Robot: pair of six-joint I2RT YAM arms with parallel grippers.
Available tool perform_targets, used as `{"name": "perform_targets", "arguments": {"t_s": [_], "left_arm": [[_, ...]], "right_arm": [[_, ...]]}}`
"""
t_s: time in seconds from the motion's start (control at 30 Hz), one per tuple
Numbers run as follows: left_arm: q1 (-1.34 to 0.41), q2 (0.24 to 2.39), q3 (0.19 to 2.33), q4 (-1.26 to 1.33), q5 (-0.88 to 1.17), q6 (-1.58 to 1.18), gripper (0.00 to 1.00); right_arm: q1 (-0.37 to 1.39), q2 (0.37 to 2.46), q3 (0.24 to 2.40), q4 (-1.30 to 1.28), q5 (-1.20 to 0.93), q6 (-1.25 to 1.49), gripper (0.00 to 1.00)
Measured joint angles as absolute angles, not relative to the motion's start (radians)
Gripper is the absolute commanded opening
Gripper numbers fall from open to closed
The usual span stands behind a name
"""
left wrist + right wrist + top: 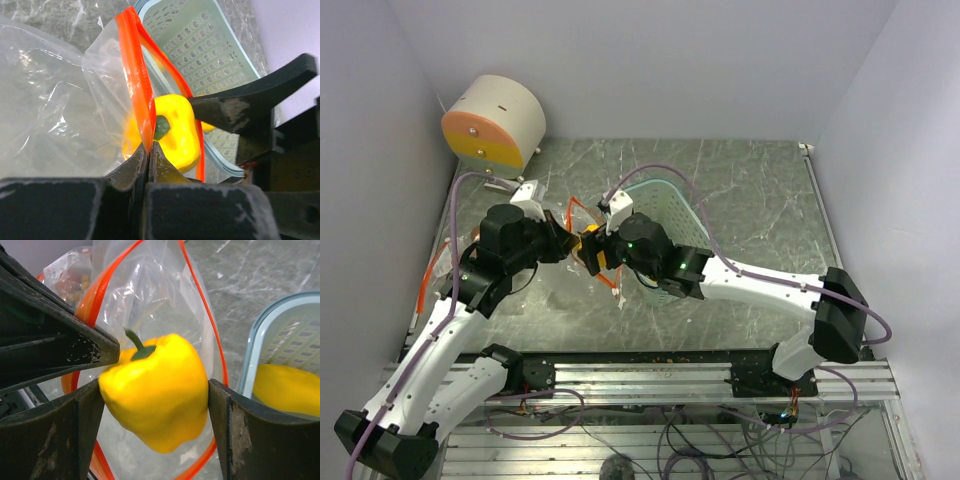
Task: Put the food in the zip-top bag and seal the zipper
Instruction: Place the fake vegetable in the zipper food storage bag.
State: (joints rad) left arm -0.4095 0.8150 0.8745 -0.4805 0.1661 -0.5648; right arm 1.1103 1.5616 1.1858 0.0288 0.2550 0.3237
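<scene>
A clear zip-top bag (525, 280) with an orange zipper rim (134, 75) lies left of centre, its mouth held open. My left gripper (149, 150) is shut on the zipper rim; it also shows in the top view (566, 243). My right gripper (156, 390) is shut on a yellow bell pepper with a green stem (155, 385) and holds it at the bag's open mouth (150, 290). The pepper shows in the left wrist view (177, 130) and the top view (592, 252). Brownish-red food (70, 285) shows in another bag at the far left. Another yellow fruit (287, 390) lies in the basket.
The light-blue plastic basket (670, 205) stands just right of the bag, close behind my right gripper (600, 250); it also shows in the left wrist view (200, 45). A round cream and orange object (495, 125) sits at the back left. Grey walls close in on three sides.
</scene>
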Motion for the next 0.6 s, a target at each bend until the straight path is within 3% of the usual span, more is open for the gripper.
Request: {"name": "perform_targets", "arguments": {"t_s": [0.17, 0.43, 0.6], "left_arm": [[-0.41, 0.804, 0.829, -0.475, 0.155, -0.588, 0.07], [-0.41, 0.786, 0.756, -0.482, 0.111, -0.622, 0.07], [-0.41, 0.731, 0.671, -0.447, 0.13, -0.671, 0.07]], "right_arm": [[1.11, 1.497, 1.205, -0.025, 0.284, 0.279, 0.96], [1.097, 1.367, 1.248, -0.121, 0.352, 0.253, 0.99], [0.972, 1.355, 1.274, -0.244, 0.35, 0.297, 0.99]]}}
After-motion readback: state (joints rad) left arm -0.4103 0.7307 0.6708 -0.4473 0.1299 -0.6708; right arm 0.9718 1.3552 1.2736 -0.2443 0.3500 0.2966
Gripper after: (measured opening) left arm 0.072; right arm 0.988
